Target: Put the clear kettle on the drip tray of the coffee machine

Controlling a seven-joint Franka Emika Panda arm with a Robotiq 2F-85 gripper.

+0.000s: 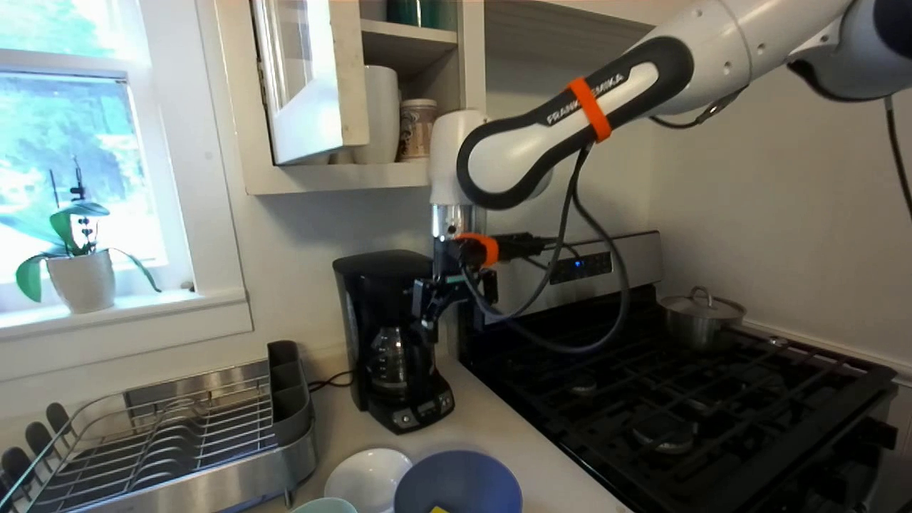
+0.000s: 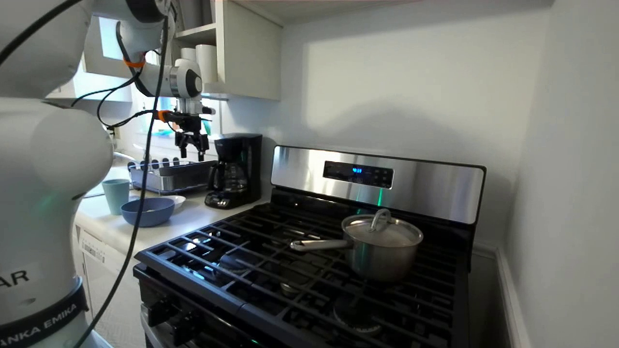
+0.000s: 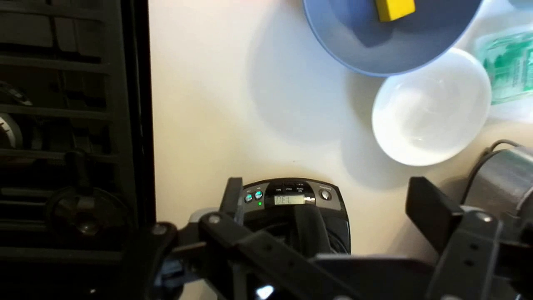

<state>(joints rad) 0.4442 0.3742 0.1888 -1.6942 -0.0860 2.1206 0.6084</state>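
Note:
The clear kettle [image 1: 390, 360] stands upright inside the black coffee machine [image 1: 385, 274], under its overhanging top; it also shows in an exterior view [image 2: 234, 178]. Its black handle [image 3: 313, 229] points toward the front panel in the wrist view. The drip tray [image 1: 402, 402] lies under the kettle and is mostly hidden by it. The coffee machine also shows in an exterior view [image 2: 246, 150]. My gripper [image 3: 327, 183] is open and empty, above and in front of the machine, apart from the kettle. It points down in both exterior views [image 1: 457, 306] [image 2: 192, 155].
A blue bowl [image 3: 399, 54] with a yellow block and a white bowl [image 3: 433, 112] sit on the counter in front. A metal dish rack [image 1: 206, 427] stands on one side, the stove [image 2: 290, 270] with a lidded pot [image 2: 382, 251] on the other. A cabinet door [image 1: 313, 85] hangs open above.

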